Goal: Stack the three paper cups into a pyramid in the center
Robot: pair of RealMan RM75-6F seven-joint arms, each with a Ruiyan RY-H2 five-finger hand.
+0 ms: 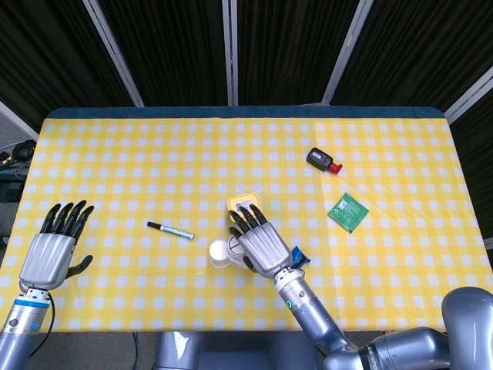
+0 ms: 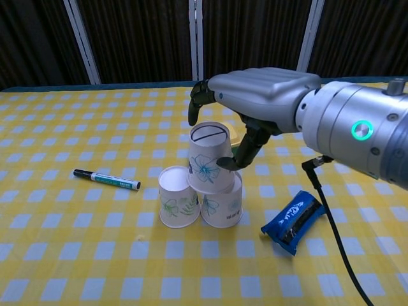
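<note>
Two white paper cups with floral prints stand upside down side by side, the left cup [image 2: 179, 199] and the right cup [image 2: 223, 205]. A third cup [image 2: 209, 159] sits upside down above them, mostly over the right cup, nearly upright. My right hand [image 2: 261, 95] reaches over it and holds it between the thumb at its right side and the fingers behind. In the head view my right hand [image 1: 262, 245] covers most of the stack; only the left cup [image 1: 221, 253] and part of the top cup show. My left hand [image 1: 54, 250] hovers at the near left table edge, fingers apart, holding nothing.
A black marker [image 2: 106, 180] lies left of the cups. A blue packet [image 2: 294, 221] lies right of them. A yellow container [image 1: 245, 204] sits just behind the stack. A black and red item [image 1: 323, 160] and a green card [image 1: 348, 212] lie at the right.
</note>
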